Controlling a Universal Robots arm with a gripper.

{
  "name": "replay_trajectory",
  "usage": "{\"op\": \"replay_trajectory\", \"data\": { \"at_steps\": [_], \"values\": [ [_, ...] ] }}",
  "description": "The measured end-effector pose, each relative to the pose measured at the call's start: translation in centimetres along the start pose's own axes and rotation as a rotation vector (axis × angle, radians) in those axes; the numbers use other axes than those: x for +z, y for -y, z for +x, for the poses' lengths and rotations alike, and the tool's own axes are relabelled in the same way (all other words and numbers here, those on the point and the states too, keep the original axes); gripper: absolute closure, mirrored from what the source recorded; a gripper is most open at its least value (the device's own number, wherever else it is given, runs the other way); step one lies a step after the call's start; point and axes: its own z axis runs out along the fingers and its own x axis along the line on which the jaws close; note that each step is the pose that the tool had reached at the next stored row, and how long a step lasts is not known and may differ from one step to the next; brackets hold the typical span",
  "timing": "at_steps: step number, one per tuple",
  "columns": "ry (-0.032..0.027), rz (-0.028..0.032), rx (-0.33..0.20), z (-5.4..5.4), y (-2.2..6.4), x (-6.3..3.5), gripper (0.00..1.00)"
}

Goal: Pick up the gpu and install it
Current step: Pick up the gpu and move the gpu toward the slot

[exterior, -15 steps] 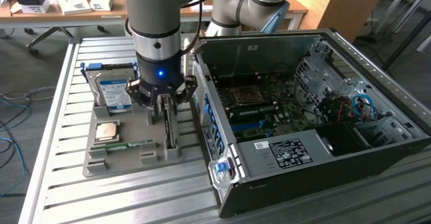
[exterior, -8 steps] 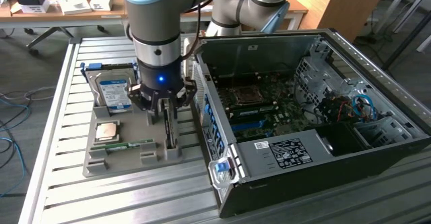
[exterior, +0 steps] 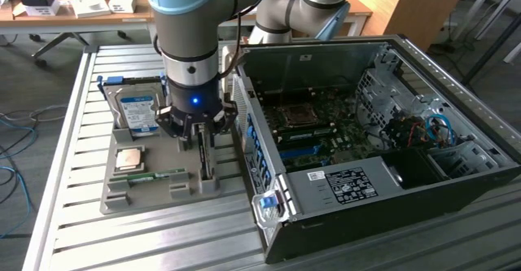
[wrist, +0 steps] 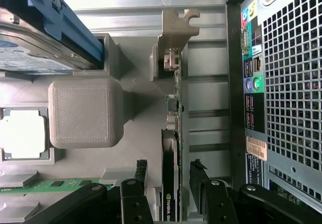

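Exterior view: my 1 gripper (exterior: 205,138) hangs over 1 gray tray (exterior: 152,199) beside 1 open computer case (exterior: 342,228). Its 2 fingers (wrist: 141,172) stand apart, straddling 1 gpu (wrist: 171,196) standing on edge in its tray slot. I count 1 hard drive (exterior: 136,109), 1 processor (exterior: 130,159) and 1 memory stick (exterior: 150,176).

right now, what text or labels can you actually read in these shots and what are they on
"nvidia", partly seen, on the gpu edge
hard drive label: too blurred to read
power supply label: too small to read
case rear sticker: unreadable
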Motion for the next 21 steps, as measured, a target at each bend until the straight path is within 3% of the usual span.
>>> {"op": "replay_trajectory", "data": {
  "at_steps": [10,21],
  "values": [
    [0.0003,-0.0003,0.0,0.04,-0.32,0.84,0.53],
    [0.0002,-0.0002,0.0,0.05,-0.4,0.76,0.53]
  ]
}}
